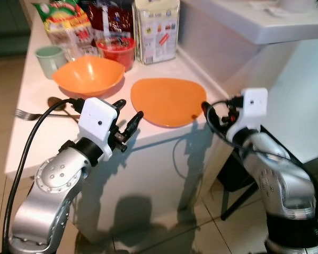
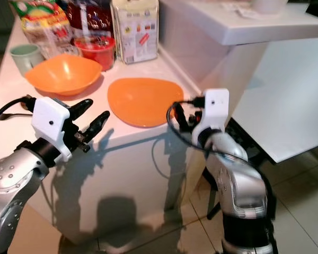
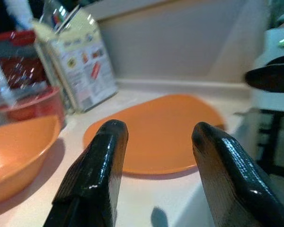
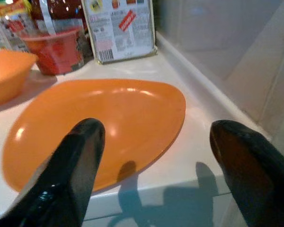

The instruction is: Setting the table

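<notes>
Orange plate (image 1: pixel 167 101) lies near the counter (image 1: pixel 37 137) edge; both grippers, left (image 1: pixel 128 119) at 8 o'clock, right (image 4: pixel 156 165), fingers wide apart and empty, could knock it off

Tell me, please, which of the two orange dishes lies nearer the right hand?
The flat orange plate by the counter's front edge; the right hand hovers beside it, while the deeper orange bowl sits farther left.
</notes>
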{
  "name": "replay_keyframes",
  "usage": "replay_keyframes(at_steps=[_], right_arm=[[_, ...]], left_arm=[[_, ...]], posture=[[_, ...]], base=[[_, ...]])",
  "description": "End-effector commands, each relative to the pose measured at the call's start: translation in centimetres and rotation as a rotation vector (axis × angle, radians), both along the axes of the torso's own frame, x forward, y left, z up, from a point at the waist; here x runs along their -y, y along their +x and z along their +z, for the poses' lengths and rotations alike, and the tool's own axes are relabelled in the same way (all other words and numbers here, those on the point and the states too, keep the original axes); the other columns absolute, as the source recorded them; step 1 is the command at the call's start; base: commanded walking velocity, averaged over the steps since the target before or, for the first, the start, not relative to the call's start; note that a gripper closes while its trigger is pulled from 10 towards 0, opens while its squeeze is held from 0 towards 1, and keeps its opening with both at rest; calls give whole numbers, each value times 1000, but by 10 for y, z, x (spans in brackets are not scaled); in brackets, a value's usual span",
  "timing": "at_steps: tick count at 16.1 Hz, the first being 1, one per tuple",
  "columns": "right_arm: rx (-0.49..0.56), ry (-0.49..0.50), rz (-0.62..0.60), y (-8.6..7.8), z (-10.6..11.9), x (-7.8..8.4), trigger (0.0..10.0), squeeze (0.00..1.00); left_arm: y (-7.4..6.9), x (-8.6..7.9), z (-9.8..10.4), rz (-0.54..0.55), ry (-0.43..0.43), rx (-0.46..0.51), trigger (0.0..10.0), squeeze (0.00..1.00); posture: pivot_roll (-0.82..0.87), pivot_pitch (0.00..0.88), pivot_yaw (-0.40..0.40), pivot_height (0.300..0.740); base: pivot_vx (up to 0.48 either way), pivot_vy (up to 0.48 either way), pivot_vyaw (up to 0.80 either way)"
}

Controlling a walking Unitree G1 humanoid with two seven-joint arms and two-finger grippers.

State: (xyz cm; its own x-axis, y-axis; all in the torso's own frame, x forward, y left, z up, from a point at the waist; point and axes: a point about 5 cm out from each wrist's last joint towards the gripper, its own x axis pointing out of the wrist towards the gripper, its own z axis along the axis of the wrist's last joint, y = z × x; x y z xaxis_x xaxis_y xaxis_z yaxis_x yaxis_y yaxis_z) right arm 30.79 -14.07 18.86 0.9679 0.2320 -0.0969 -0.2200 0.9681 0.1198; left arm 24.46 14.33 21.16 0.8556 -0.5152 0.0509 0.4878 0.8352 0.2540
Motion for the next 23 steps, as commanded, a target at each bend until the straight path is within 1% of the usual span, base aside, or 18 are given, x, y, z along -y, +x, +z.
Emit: replay_keyframes(at_steps=[1,2,4,6,7,8,10,13,14,15,17,18,20,23], right_arm=[[-41,10,-45,11,-3,9,10000,1000],[-45,9,-51,13,-2,10,10000,1000],[-64,-18,-26,37,1,8,10000,1000],[-97,5,-11,55,1,6,10000,1000],[-119,22,-1,66,0,6,10000,835],[-137,79,13,77,0,5,10000,0],[-135,78,-5,88,3,5,10000,0],[-134,73,-22,99,2,6,10000,0],[-141,88,-15,101,1,4,10000,0],[-153,79,-7,102,-3,1,10000,0],[-164,73,-24,103,-7,2,10000,0],[-167,71,-27,103,-8,3,10000,0],[-188,36,-42,103,-15,3,10000,0],[-203,37,-66,102,-18,4,10000,0]], left_arm=[[-3,3,3,-48,2,-2,10000,0],[-4,4,3,-54,2,-3,10000,0],[-3,6,3,-67,1,-4,10000,0],[-3,7,3,-82,2,-7,10000,0],[-3,8,3,-90,3,-9,10000,0],[-4,9,4,-93,4,-8,10000,0],[-4,7,4,-76,8,-3,10000,0],[-2,5,6,-29,16,16,10000,0],[-1,4,8,-10,14,28,10000,0],[1,3,11,1,12,37,10000,0],[2,1,15,14,-5,44,10000,0],[1,1,17,15,-11,45,10000,0],[-3,2,16,8,-9,31,10000,0],[-7,2,14,7,-12,15,10000,0]], posture=[[75,0,-44,740],[75,0,-44,740],[75,0,-48,740],[78,0,-52,740],[82,0,-57,740],[86,0,-61,740],[95,0,-70,740],[110,0,-79,740],[115,0,-84,740],[124,0,-89,740],[130,0,-89,740],[130,0,-89,740],[130,24,-88,740],[133,53,-89,740]], base=[[0,0,0],[0,0,0],[0,0,0],[0,0,0],[0,0,0],[0,0,0],[0,0,0],[0,0,0],[0,0,0],[0,0,0],[0,0,0],[0,0,0],[0,0,0],[0,0,0]])
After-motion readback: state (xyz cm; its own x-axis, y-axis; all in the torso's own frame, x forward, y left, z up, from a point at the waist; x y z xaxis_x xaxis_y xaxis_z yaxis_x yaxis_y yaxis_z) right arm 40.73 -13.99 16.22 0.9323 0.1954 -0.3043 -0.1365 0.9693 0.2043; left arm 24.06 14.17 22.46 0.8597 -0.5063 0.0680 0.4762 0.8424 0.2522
